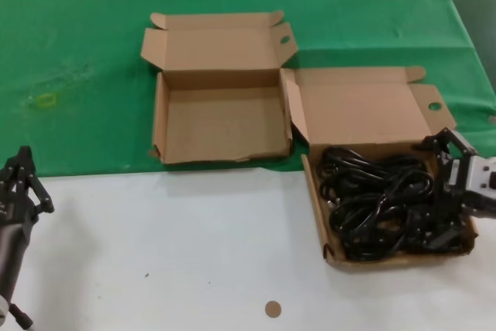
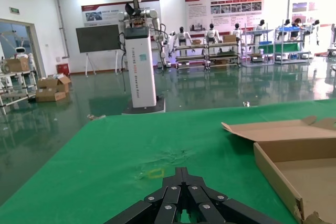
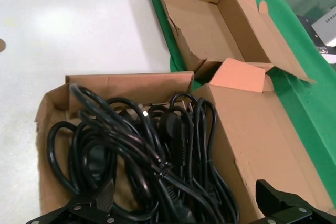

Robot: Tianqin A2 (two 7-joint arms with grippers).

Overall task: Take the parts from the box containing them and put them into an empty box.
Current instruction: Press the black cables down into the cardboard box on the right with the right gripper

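Note:
The parts, black power cords (image 1: 384, 203) in tangled coils, fill the box containing them (image 1: 364, 110) at the right of the head view. My right gripper (image 1: 440, 167) hangs open over that box's right side. In the right wrist view its fingers (image 3: 102, 195) straddle the cords (image 3: 142, 150) without holding any. The empty box (image 1: 221, 125) lies just left of the full one, lid folded back, and shows again in the right wrist view (image 3: 210, 24). My left gripper (image 1: 19, 184) is parked at the far left, shut (image 2: 182, 174), with the empty box's corner (image 2: 294, 161) off to its side.
A green cloth (image 1: 77, 52) covers the far half of the table, and the full box straddles its front edge. The near half is a white tabletop (image 1: 194, 246) with a small brown disc (image 1: 272, 309). A faint yellow mark (image 1: 46, 100) sits on the cloth at left.

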